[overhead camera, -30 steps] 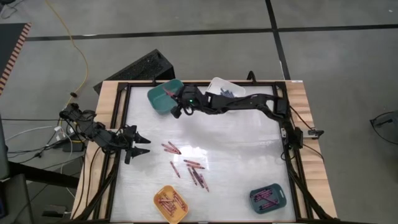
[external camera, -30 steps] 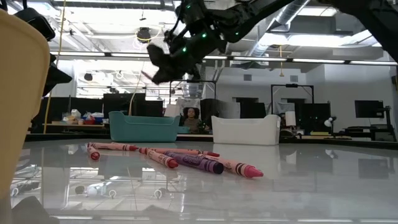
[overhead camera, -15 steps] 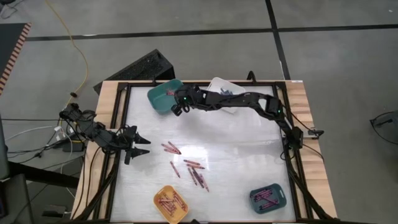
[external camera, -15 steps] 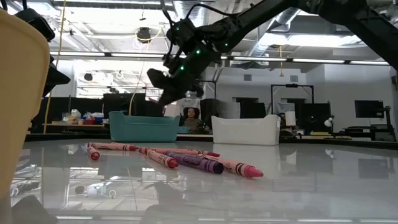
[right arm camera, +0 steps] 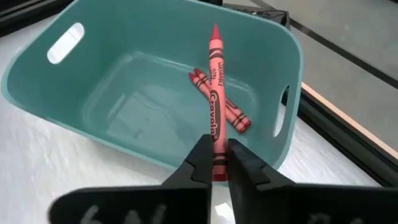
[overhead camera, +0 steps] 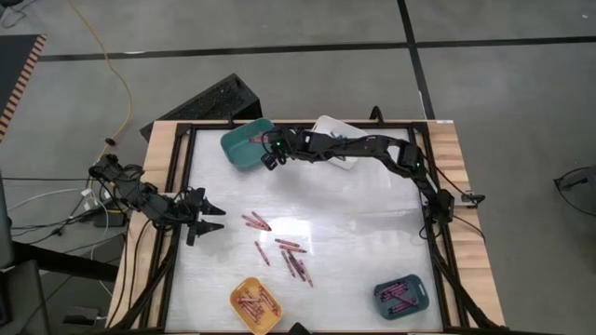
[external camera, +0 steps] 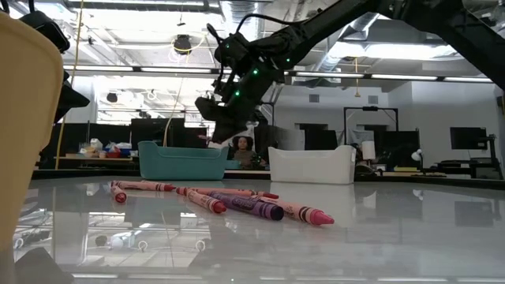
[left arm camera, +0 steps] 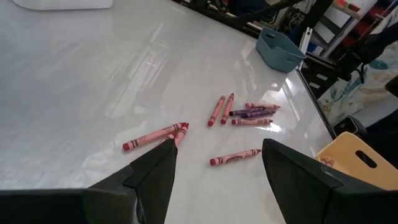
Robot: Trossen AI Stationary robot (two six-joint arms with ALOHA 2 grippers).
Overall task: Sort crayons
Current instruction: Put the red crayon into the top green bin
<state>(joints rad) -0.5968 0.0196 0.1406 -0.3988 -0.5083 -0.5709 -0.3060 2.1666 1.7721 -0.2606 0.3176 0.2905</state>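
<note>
The right pincer [right arm camera: 216, 163] hangs over the teal plastic bin [right arm camera: 93, 99] at the counter's [overhead camera: 354, 223] far edge, pinching a thin red crayon [right arm camera: 214, 93] by its end. Two more red crayons [right arm camera: 221, 107] lie side by side inside the bin. The left pincer [overhead camera: 212, 219] waits spread wide near the loose crayons [overhead camera: 284, 251] mid-counter.

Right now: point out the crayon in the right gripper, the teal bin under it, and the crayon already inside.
held crayon [right arm camera: 214, 81], right wrist view, mid wrapper.
teal bin [right arm camera: 37, 87], right wrist view, rim.
crayon inside [right arm camera: 235, 116], right wrist view, lower wrapper on the bin floor.
</note>
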